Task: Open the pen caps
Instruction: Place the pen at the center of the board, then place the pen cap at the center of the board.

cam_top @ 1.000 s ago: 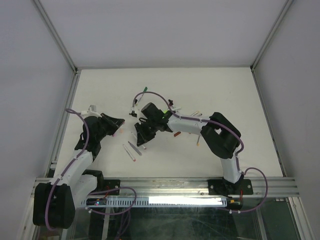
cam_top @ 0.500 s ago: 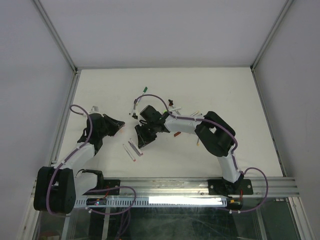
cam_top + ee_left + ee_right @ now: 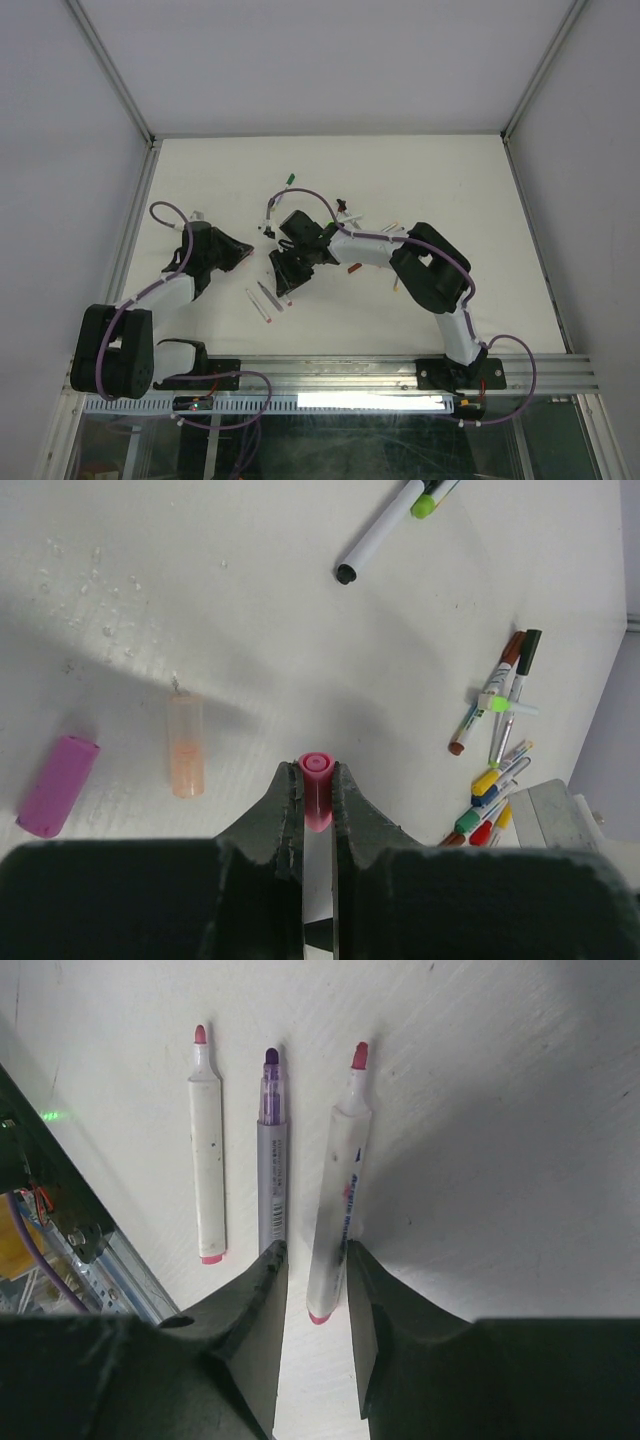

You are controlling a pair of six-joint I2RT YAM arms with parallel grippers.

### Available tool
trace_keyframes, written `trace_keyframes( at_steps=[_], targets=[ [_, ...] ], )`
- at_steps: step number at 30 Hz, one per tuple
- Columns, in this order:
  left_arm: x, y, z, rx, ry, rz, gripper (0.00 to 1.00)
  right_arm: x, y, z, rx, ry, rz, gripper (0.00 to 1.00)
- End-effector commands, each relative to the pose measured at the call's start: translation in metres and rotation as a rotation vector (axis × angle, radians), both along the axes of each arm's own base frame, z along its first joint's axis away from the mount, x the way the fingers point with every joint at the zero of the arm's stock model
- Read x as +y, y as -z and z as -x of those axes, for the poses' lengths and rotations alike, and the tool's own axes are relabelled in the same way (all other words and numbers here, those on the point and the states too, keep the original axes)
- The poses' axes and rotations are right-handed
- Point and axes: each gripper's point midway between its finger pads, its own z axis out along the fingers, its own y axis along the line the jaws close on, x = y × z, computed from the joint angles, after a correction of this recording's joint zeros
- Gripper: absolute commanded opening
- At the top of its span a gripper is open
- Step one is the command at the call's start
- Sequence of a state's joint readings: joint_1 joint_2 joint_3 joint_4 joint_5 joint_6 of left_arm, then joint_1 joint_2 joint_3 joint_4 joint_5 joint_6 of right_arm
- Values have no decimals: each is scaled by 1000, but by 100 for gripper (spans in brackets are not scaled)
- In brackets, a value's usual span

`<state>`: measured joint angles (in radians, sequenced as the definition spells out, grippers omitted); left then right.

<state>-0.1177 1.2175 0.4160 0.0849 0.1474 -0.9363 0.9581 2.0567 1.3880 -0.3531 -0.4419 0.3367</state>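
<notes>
- Top view: the left claw (image 3: 236,256) sits at centre left. The right claw (image 3: 283,276) hangs at centre, just above the uncapped pens (image 3: 263,302) on the desk (image 3: 450,170). More pens lie right of centre, too small to tell whether they are capped.
- Left wrist view: the left claw (image 3: 317,785) is clamped on a pink cap (image 3: 317,764), with no barrel showing. A purple cap (image 3: 57,786) and an orange cap (image 3: 186,745) lie loose at lower left. At the right edge, capped pens (image 3: 490,805) wait in a cluster, so I judge much remains.
- Right wrist view: the right claw (image 3: 312,1260) stands open astride the lower end of the red-tipped pen (image 3: 338,1180). To its left lie the purple-tipped pen (image 3: 272,1160) and the pink-tipped pen (image 3: 207,1150), all three bare.
</notes>
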Motion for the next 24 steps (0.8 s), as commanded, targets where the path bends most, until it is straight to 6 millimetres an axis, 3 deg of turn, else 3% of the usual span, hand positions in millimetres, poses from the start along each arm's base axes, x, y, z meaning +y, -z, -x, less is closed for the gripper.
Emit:
trace_keyframes(
  at_steps=[1, 7, 12, 17, 24],
  targets=[
    [-7, -14, -22, -44, -6, -22, 0, 13, -35, -9, -81, -38, -76, 34],
    [-1, 6, -26, 35, -40, -91, 0, 12, -41, -9, -93, -69, -90, 36],
    [7, 10, -30, 50, -73, -131, 2, 8, -56, -15, -125, -95, -116, 36],
    [8, 18, -34, 83, -71, -151, 5, 0, -91, -16, -156, -178, -205, 36],
    [9, 37, -32, 145, -70, -169, 18, -29, -147, -29, -225, -227, -352, 36]
  ],
)
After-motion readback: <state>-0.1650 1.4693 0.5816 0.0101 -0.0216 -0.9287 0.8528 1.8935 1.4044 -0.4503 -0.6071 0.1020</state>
